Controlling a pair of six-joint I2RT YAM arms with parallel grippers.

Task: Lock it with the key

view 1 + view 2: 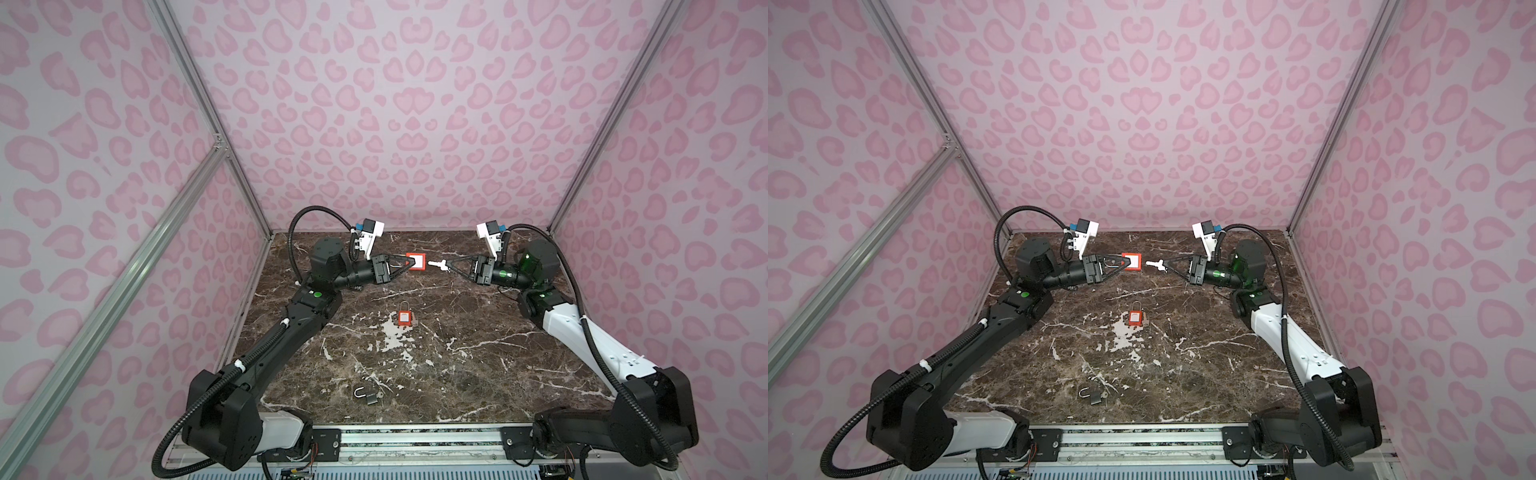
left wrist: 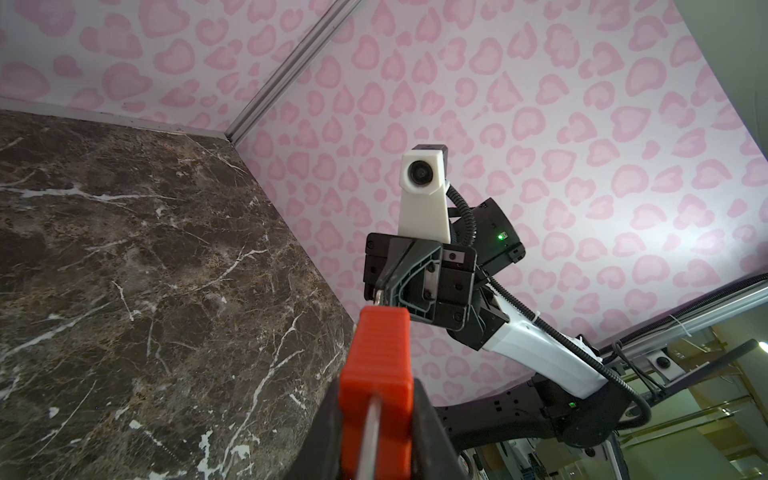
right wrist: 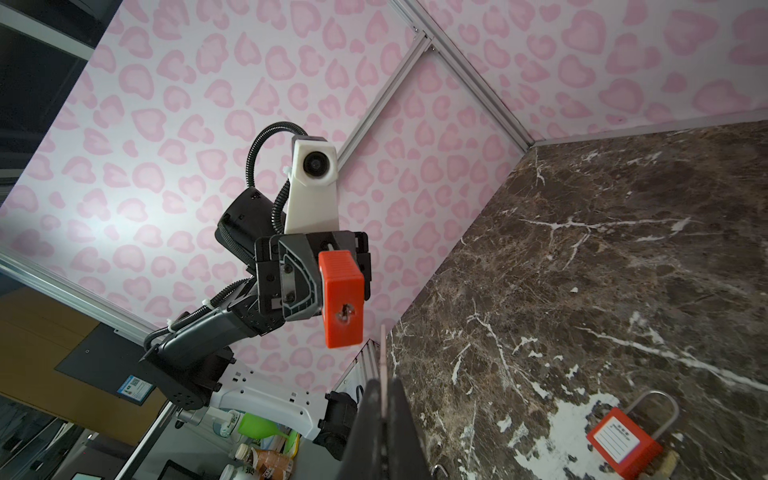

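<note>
Left arm (image 1: 266,349): I had it stretched forward, elbow out, forearm turned inward.
Left gripper (image 1: 409,262): held level and pointing right, jaws clamped on the padlock (image 1: 417,262).
Right arm (image 1: 582,336): mirrored the left, reaching in toward the middle.
Right gripper (image 1: 448,264): level, pinched tight on the key (image 1: 436,264), facing the left gripper.

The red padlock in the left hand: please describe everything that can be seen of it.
The red padlock has a blocky plastic-looking body with ribbed sides, a white label on its upward face and a keyhole in its bottom end. The left hand grips it above the table, lying sideways, its metal shackle pointing back into the hand. The keyhole faces the key, which is near but not inserted.
</note>
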